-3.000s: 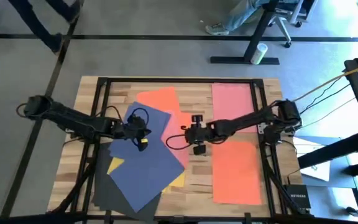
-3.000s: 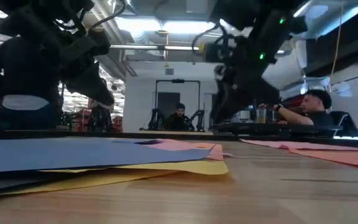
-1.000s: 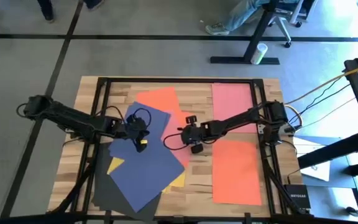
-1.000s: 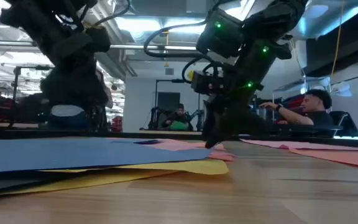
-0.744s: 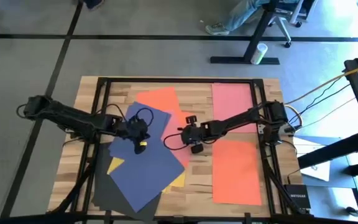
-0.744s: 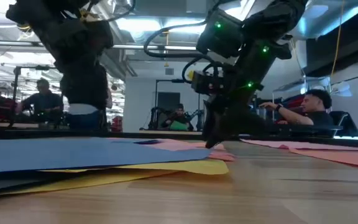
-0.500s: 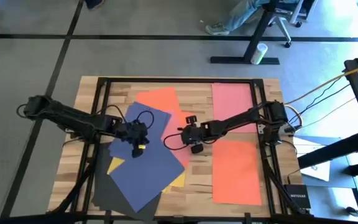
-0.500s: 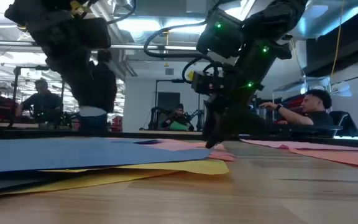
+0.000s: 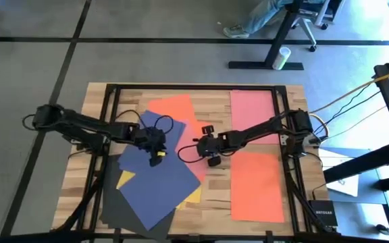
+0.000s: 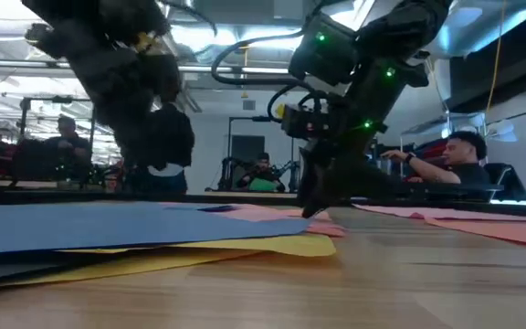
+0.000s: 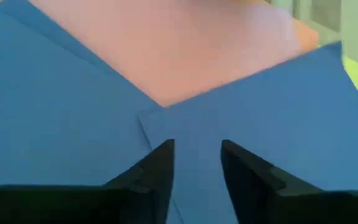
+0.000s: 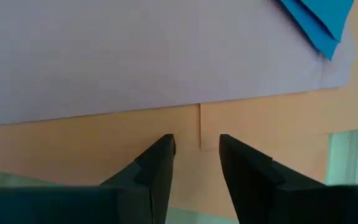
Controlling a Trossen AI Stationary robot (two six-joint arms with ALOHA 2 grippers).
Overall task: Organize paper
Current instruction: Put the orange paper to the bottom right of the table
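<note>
Grey floor (image 9: 181,61), bright ceiling lights (image 10: 236,38)

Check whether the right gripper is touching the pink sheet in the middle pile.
Cannot tell. In the low view the right gripper reaches down to the pink sheet, but its tips are dark and show no clear contact or gap.

1. Table (image 9: 93,101): light wood grain; black frame.
2. Navy blue sheets (image 9: 161,185): plain, matte.
3. Orange sheet (image 9: 174,108), 12 o'clock of the navy: uniform.
4. Pink sheet (image 9: 252,104), 1 o'clock: salmon-pink.
5. Orange-red sheet (image 9: 256,185), 4 o'clock.
6. Yellow sheet (image 9: 124,178): corners showing.
7. Dark grey-black sheet (image 9: 117,209), 7 o'clock.
</note>
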